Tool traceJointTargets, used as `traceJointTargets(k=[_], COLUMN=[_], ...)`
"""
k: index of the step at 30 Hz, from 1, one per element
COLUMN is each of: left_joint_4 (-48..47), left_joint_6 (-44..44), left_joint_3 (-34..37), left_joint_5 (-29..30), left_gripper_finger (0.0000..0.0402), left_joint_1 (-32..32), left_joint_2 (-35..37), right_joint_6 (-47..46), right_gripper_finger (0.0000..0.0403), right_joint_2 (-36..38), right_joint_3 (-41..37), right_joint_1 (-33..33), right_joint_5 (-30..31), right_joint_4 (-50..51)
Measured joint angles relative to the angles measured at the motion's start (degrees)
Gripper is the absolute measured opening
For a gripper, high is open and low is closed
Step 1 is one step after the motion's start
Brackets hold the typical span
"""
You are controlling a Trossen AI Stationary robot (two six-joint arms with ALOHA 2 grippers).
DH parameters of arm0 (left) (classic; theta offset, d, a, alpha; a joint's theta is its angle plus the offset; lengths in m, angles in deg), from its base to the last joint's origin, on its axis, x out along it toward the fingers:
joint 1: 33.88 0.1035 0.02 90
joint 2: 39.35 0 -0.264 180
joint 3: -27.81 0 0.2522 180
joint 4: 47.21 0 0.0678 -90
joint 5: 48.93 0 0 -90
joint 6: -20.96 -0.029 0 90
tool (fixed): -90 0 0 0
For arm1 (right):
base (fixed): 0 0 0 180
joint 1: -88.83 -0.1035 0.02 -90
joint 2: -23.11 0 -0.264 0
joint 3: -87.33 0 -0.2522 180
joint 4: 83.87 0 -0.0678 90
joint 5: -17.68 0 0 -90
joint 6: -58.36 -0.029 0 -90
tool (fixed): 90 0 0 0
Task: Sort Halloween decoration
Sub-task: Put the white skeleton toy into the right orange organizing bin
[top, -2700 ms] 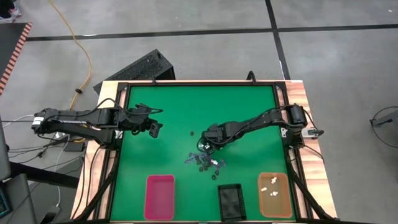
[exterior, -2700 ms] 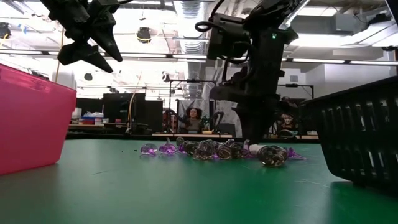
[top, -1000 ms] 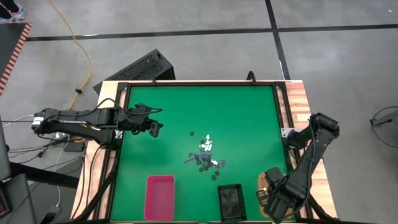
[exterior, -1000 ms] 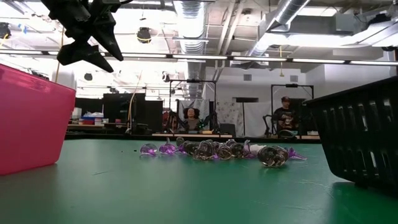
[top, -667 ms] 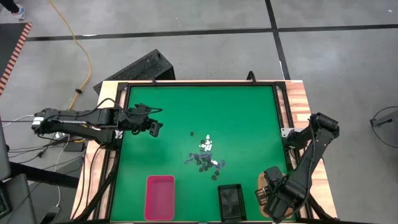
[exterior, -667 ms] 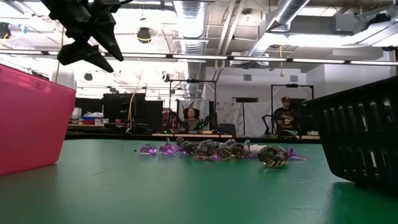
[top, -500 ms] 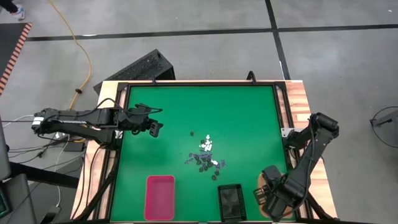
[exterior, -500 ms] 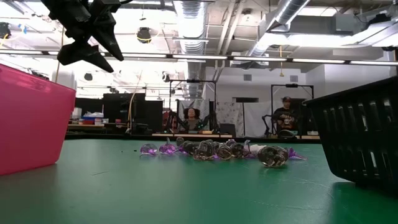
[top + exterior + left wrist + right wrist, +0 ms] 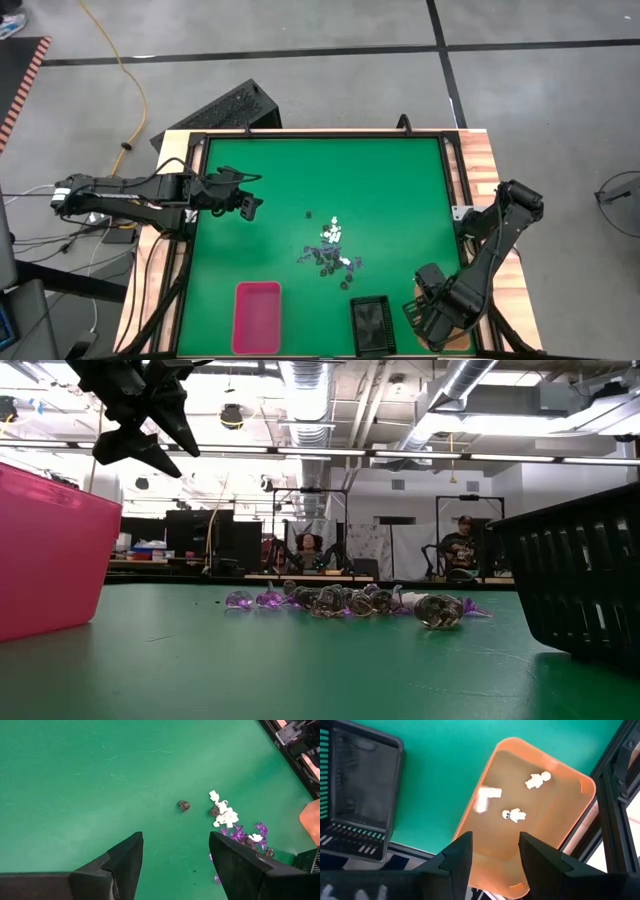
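Trays: three, along the near edge of the green table (image 9: 390, 190). One pink tray (image 9: 257, 317), one black tray (image 9: 371, 325), one orange tray (image 9: 530, 825).

Trinkets: a loose pile (image 9: 328, 254) of white, black and purple pieces near the table's middle; exact count cannot be told. One dark trinket (image 9: 184, 805) lies apart from the pile. Three white trinkets (image 9: 516, 814) lie in the orange tray.

Right gripper (image 9: 492, 851): above the orange tray, jaws parted, holding nothing.

Left gripper (image 9: 175, 855): raised over the table's left side, jaws spread wide, empty, touching nothing.
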Motion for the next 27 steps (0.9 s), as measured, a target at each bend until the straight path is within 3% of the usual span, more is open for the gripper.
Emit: traceJointTargets(k=[6, 12, 19, 27], left_joint_4=[0.0, 0.0, 0.0, 0.0], left_joint_6=[0.0, 0.0, 0.2, -0.2], left_joint_3=[0.0, 0.0, 0.0, 0.0], left_joint_5=[0.0, 0.0, -0.1, -0.1], left_gripper_finger=[0.0219, 0.0219, 0.0219, 0.0219], left_joint_1=[0.0, 0.0, 0.0, 0.0], left_joint_2=[0.0, 0.0, 0.0, 0.0], right_joint_6=[0.9, 17.0, 42.8, 75.3], right_gripper_finger=[0.019, 0.0186, 0.0178, 0.0178], right_joint_2=[0.0, 0.0, 0.0, -0.2], right_joint_3=[0.0, 0.0, 0.0, 0.0], right_joint_1=[-0.5, 2.9, 17.7, 38.3], right_joint_5=[0.1, 12.5, 13.3, 11.1], right_joint_4=[-0.2, -5.6, -6.8, -19.5])
